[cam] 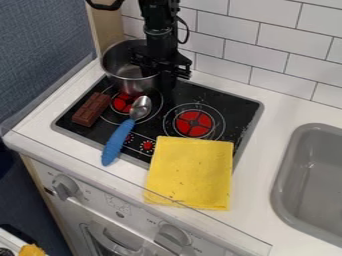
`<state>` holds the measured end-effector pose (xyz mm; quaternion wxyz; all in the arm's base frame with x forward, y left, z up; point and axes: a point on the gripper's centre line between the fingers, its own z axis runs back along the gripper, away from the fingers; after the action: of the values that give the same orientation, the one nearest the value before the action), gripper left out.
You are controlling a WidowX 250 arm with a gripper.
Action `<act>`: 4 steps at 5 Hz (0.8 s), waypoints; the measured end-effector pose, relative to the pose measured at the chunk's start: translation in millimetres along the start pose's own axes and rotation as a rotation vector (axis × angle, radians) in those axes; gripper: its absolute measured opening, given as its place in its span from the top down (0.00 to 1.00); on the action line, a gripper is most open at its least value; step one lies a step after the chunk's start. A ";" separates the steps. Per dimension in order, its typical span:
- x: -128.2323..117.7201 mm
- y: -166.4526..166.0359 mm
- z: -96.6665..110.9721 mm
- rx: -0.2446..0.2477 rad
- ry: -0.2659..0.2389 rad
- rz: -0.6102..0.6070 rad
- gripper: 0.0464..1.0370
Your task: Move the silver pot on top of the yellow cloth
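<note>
Because the round silver metal pot point(131, 85) is prob. light, stiff & slick, best hold is its thin rim, right side, w/ the black gripper point(159, 75) there; can't tell if jaws are spread or pinching. Pot's upper left of frame, off the flat yellow cloth point(190, 172), lower ctr.

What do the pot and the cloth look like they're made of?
The silver pot looks like metal, probably stainless steel, with a smooth, shiny finish: its wall shows bright and dark reflections. The yellow cloth seems to be a soft fabric, matte, judging by its folded layers and lack of shine; whether cotton or synthetic, I can't tell.
</note>
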<state>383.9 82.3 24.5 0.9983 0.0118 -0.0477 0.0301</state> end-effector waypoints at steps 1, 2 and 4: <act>0.2 -0.1 7.5 0.002 -0.018 -0.008 0.87; 1.6 1.4 17.6 0.003 -0.045 -0.036 0.96; 5.9 -63.5 122.6 0.017 -0.332 -0.256 0.97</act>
<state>382.0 16.0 145.8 0.9723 0.0308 -0.2094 -0.0991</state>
